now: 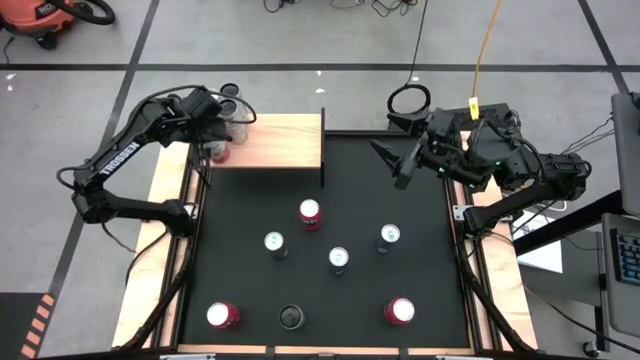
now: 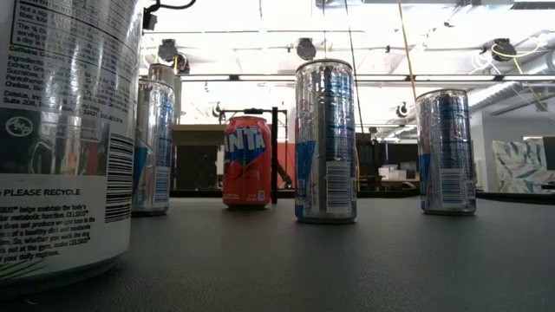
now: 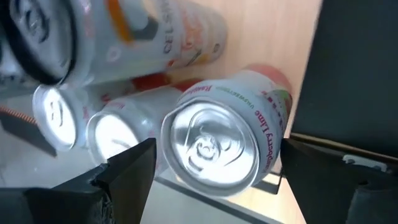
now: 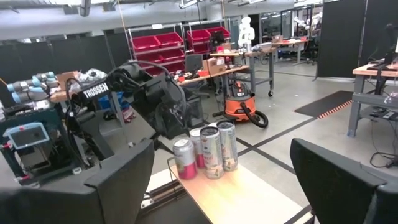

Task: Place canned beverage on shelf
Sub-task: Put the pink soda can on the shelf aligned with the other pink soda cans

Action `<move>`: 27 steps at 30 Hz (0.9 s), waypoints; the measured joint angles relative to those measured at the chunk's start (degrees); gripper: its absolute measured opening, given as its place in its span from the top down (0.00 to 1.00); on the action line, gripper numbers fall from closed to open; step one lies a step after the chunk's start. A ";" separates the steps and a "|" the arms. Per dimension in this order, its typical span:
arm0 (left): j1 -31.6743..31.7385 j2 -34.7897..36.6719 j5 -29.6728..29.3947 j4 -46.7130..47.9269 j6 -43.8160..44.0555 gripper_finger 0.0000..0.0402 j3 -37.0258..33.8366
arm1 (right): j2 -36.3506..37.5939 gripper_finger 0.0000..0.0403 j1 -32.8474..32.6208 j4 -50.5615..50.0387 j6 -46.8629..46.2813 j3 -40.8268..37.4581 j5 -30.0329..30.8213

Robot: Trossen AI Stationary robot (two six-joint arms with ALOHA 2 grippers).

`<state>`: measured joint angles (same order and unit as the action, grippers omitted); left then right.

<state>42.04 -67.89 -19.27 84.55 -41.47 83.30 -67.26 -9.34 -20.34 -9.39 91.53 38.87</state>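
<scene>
From above, we see the left claw (image 1: pixel 222 135) reaching over the shelf (image 1: pixel 285 142) at the worktop's (image 1: pixel 420 250) far left corner, fingers spread around a raspberry-lime can (image 1: pixel 217 150). Its wrist view shows that can (image 3: pixel 227 146) upright between parted fingers, untouched. The right claw (image 1: pixel 392 152) hovers open, tilted, well apart.

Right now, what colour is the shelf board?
Pale natural wood, clearest in the high view: shelf.

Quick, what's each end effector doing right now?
Left end effector: open, fingers either side of a can on the shelf, not gripping.
Right end effector: open, empty.
</scene>
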 joint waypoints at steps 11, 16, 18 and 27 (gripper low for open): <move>-0.92 2.26 -2.00 3.76 17.18 0.18 3.09 | 0.00 0.11 0.17 -2.33 -0.87 -0.02 -0.17; -2.93 4.33 -1.74 4.61 37.08 0.18 4.41 | -0.02 0.11 1.71 -5.68 -3.87 -0.02 -3.75; -3.47 4.97 -1.26 4.24 49.96 0.18 5.10 | -0.49 0.11 2.65 -6.90 -5.50 -0.02 -6.07; -7.74 10.03 2.27 3.94 81.57 0.19 5.54 | -7.48 0.12 9.29 -7.50 -5.93 -0.02 -20.60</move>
<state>34.30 -57.87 -17.01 88.48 40.11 88.84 -74.75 -0.05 -27.85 -15.32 91.50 18.27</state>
